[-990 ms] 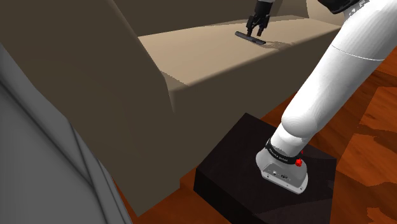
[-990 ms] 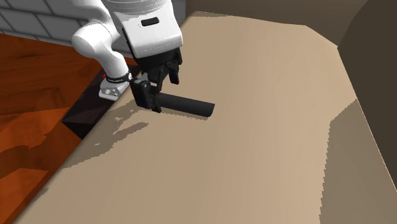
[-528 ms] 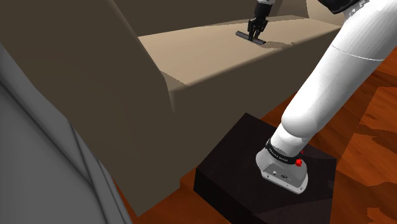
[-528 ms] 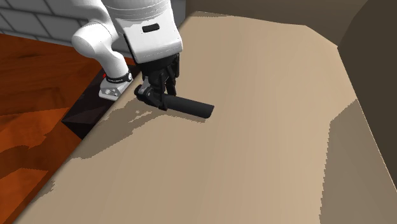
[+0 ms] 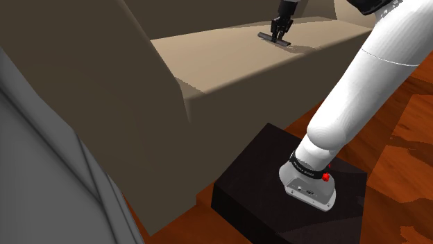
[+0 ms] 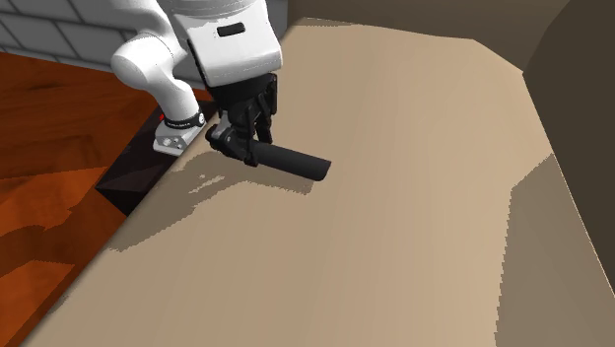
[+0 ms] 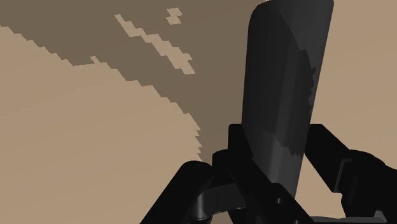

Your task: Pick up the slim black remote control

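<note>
A slim black remote control [image 6: 296, 163] hangs just above the tan sofa seat [image 6: 394, 237], and its shadow lies apart from it on the cushion. My black gripper [image 6: 243, 146] is shut on the remote's end nearest the stand, and the rest sticks out level over the seat. In the shoulder view the gripper [image 5: 278, 32] holds the remote [image 5: 266, 36] at the far end of the seat. In the wrist view both fingers [image 7: 240, 147] clasp the dark remote [image 7: 283, 89], which runs away from the hand over the cushion.
The sofa's dark brown arm [image 5: 104, 97] rises at the shoulder view's left and its back [image 6: 577, 69] at the second exterior view's right. The black stand [image 5: 264, 187] sits on a reddish wood floor [image 6: 39, 197]. A grey brick wall [image 6: 49, 30] is behind.
The fingers closed on the remote's end. The gripper then rose a little with it, so the remote left the cushion and its shadow drew away from it.
</note>
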